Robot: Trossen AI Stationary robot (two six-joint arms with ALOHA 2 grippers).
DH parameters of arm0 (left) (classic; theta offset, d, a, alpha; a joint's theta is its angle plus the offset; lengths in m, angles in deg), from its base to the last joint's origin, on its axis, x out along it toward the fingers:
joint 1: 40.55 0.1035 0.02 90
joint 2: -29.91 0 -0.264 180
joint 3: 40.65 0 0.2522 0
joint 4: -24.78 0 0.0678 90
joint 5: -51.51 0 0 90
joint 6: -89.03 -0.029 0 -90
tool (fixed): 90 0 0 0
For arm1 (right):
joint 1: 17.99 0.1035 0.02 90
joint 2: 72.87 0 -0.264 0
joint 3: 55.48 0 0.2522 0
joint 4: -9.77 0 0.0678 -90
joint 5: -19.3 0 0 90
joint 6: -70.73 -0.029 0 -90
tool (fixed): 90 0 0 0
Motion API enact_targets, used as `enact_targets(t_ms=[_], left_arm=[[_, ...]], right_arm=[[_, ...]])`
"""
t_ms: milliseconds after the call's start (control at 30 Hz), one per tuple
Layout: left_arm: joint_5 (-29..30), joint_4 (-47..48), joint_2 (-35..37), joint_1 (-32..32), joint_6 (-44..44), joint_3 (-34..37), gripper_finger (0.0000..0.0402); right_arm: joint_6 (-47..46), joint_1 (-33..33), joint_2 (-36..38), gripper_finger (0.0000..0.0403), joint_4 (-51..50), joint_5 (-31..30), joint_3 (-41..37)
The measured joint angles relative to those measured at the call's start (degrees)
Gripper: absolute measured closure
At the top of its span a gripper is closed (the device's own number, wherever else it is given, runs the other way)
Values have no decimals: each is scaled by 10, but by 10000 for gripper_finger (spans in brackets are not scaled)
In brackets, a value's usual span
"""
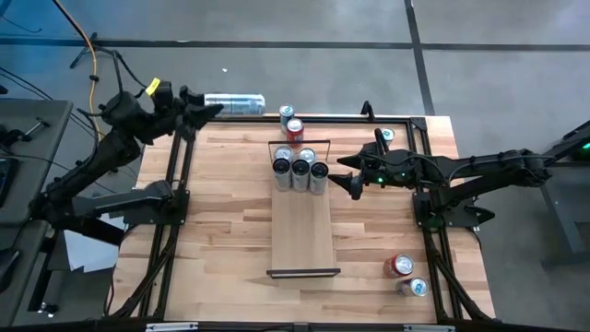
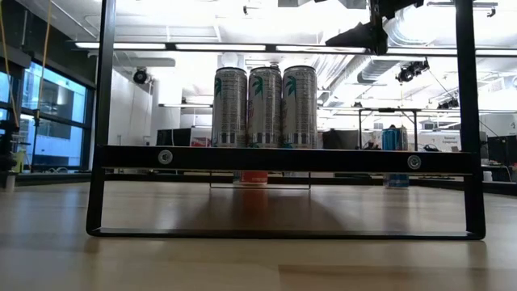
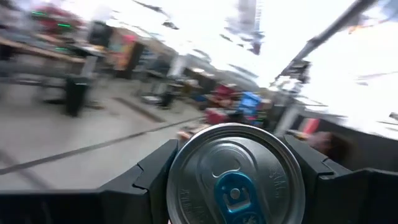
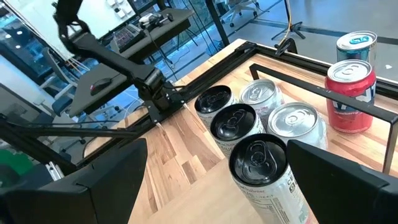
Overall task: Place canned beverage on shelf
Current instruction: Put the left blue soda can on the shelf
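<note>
Silver can (image 3: 235, 174) with blue tab, no legible writing, in left end effector (image 1: 198, 106).

Left gripper (image 1: 205, 109): up past the far left corner of the surface (image 1: 230, 221), jaws clamped on a silver can (image 1: 235, 104) lying sideways over the floor.
Right gripper (image 1: 348, 175): jaws spread wide, just beside the can cluster.
Shelf (image 1: 302, 231): long plank running down the middle of the surface.
Can cluster (image 1: 300, 169): five cans standing at the shelf's far end.
Behind the shelf: a red can (image 1: 295, 129), a blue one (image 1: 286, 113) beyond it.
Near right corner: red can (image 1: 398, 266), blue-topped can (image 1: 415, 287).
</note>
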Motion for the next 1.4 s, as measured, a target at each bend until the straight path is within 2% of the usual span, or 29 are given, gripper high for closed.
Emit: enact_targets(t_ms=[133, 367, 533, 667, 800, 900, 967, 1400], left_arm=[[9, -20, -5, -86, 9, 0, 216], [111, -4, -25, -217, -54, -7, 216], [156, 121, -70, -280, -98, -86, 216], [173, 226, -139, -334, -128, -167, 216], [215, 353, -214, -384, -150, -254, 216], [244, 455, -275, -409, -155, -301, 216], [255, 487, -310, -419, -156, -322, 216], [271, 534, -462, -433, -156, -333, 216]], right_arm=[[-15, 0, 0, 32, 19, -9, 0], [5, 0, 3, 32, 89, -31, 0], [43, -1, 15, 32, 122, -31, 0], [49, -14, 24, 32, 119, -31, 0], [49, -28, 26, 32, 118, -31, 0], [49, -34, 26, 32, 115, -31, 0], [49, -34, 26, 32, 115, -29, 0], [47, -34, 26, 32, 88, -20, 0]])
